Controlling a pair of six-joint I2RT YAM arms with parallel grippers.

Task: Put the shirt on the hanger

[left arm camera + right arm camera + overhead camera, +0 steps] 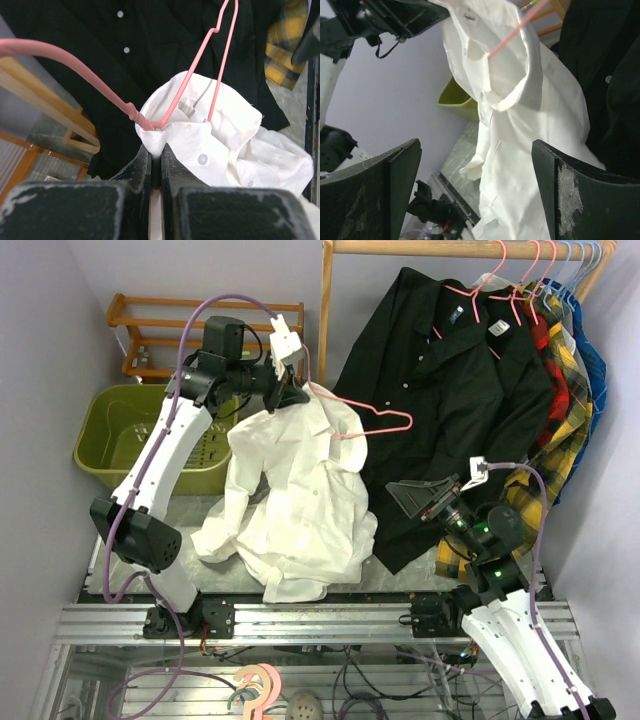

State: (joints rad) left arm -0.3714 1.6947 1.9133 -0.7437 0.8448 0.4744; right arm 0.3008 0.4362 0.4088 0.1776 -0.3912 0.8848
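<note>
The left claw is pressing its fingers together on a small fold of the white dress shirt at the collar. In the left wrist view, the left claw is gripping just below the twisted neck of the pink wire hanger, and I cannot tell whether the wire itself is caught in the pinch. That thin bite is likely the main risk. Part of the weight of the shirt is hanging from it, so a tug could slip the plain fabric free and drop the garment onto the table. Only one shoulder of the shirt is sitting around the hanger, so the wire could also slide out toward 3 o'clock, where it is jutting over the black shirt and could snag it. From the left claw the shirt is draping toward 6 o'clock, its lower part piling on the table. The right claw is standing spread and empty, well apart from the cloth, with the shirt at about its 9 o'clock in the top view. In its own wrist view the right claw is facing the shirt and hanger between its fingers.
</note>
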